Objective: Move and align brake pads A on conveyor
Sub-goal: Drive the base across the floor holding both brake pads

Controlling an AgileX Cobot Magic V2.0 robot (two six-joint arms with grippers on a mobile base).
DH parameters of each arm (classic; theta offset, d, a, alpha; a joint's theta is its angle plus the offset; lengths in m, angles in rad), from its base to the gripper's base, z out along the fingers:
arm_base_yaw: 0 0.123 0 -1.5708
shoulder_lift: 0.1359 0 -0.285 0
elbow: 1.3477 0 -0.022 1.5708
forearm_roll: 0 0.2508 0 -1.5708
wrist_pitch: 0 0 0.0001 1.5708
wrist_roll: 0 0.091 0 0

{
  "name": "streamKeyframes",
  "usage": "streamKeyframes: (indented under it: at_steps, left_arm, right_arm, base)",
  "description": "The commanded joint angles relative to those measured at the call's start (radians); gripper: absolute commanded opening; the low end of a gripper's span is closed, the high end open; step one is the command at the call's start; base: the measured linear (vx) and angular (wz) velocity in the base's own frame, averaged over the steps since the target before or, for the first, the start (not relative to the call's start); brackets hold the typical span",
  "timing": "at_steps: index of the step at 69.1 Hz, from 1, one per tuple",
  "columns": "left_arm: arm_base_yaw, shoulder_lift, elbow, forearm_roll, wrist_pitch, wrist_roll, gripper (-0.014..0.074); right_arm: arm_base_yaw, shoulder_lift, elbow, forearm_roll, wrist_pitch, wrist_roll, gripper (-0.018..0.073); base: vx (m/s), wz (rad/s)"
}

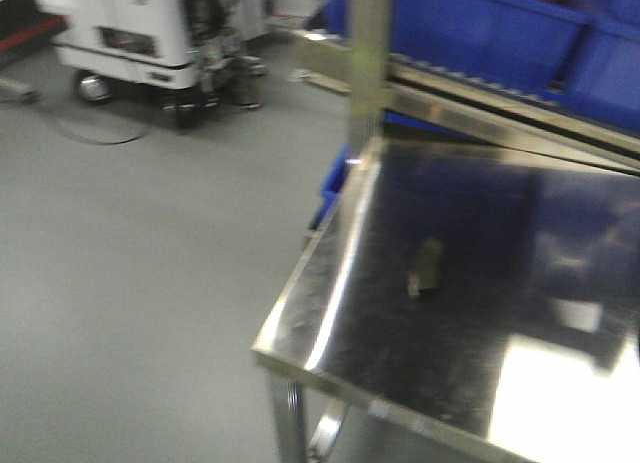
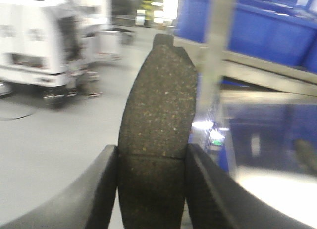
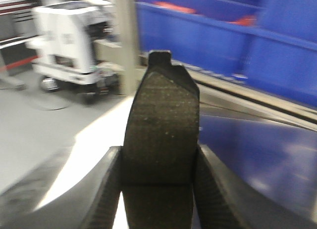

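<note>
My left pincer [image 2: 152, 189] is clamped on one brake pad [image 2: 158, 105], held upright; my right pincer [image 3: 159, 187] clamps another brake pad [image 3: 161, 115] above the shiny tabletop [image 3: 257, 155].

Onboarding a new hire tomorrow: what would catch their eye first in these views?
Each wrist view is filled by a clamped pad: the left gripper grips a brake pad, and the right gripper grips a second brake pad. Both pads jut past the fingertips. In the front view, a shiny steel table fills the right side, with one small blurred oblong piece lying on it and blue bins behind.
</note>
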Motion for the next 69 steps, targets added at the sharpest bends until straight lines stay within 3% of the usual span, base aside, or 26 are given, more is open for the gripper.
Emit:
streamKeyframes:
  at_steps: [1,69]
  left_arm:
    - [-0.004,0.010,-0.029,-0.001,-0.098,-0.005,-0.0006]
    - [-0.004,0.010,-0.029,-0.001,-0.098,-0.005,-0.0006]
  right_arm:
    - [-0.004,0.011,-0.029,0.001,-0.099,-0.011,-0.0010]
    - [-0.004,0.011,-0.029,0.001,-0.099,-0.011,-0.0010]
  base:
    - [-0.20,0.96]
    - [-0.18,0.87]
